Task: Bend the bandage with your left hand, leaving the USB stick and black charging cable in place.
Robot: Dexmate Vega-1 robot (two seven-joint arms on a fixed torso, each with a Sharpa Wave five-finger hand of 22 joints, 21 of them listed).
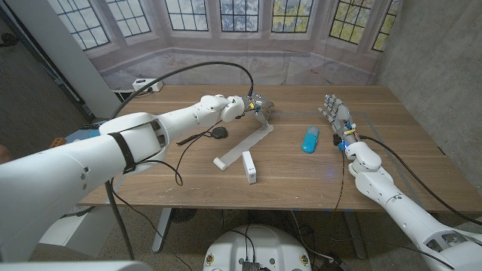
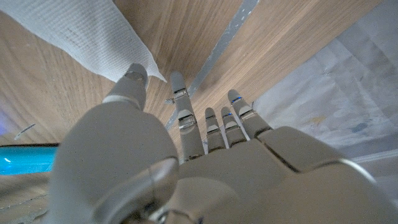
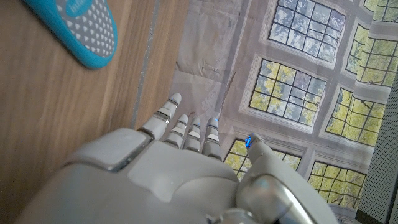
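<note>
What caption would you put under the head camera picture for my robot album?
Robot's left hand at one end of a white bandage on the wooden table.

No readable text, label, brand, number or sign is showing anywhere. The flat turquoise oval object with a grey patch of small pale marks (image 3: 78, 28) is carrying faint lettering on that patch, too blurred to read.
</note>
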